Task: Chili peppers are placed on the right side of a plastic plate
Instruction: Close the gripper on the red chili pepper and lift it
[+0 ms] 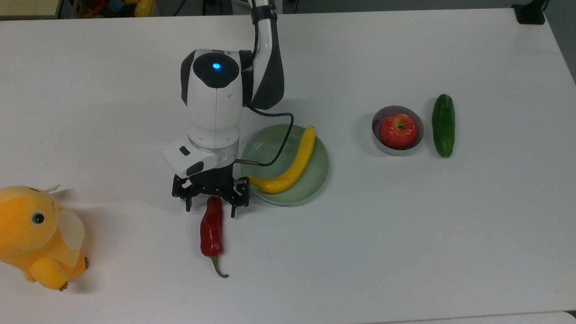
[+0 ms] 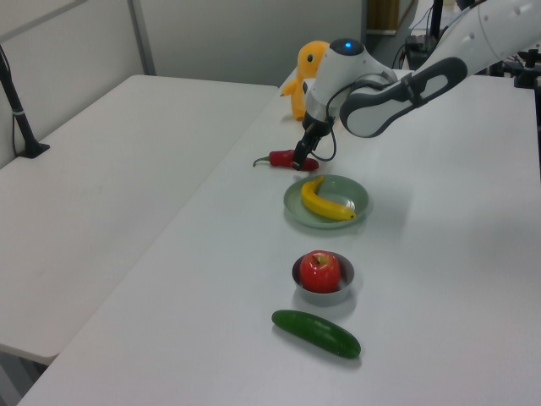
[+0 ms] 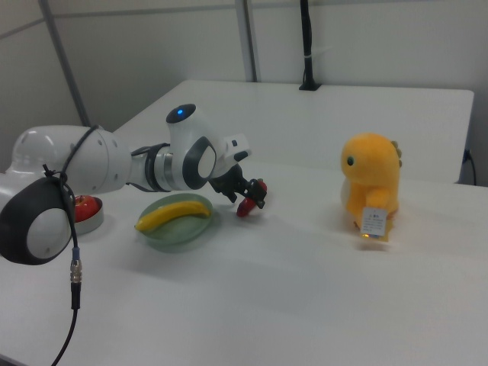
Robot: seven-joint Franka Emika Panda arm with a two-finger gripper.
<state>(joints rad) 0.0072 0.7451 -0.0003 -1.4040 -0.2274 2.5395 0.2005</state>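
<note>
Open end effector [image 1: 210, 210] astride chili [image 1: 212, 227] tip, beside plate [image 1: 315, 180] rim.

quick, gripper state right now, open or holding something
Gripper: open, fingers straddling the top end of the chili pepper, not yet closed on it.

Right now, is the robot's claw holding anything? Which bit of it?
Nothing is held yet. The gripper is open, its fingers either side of the blunt end of the chili pepper, which lies on the table beside the plate.
</note>
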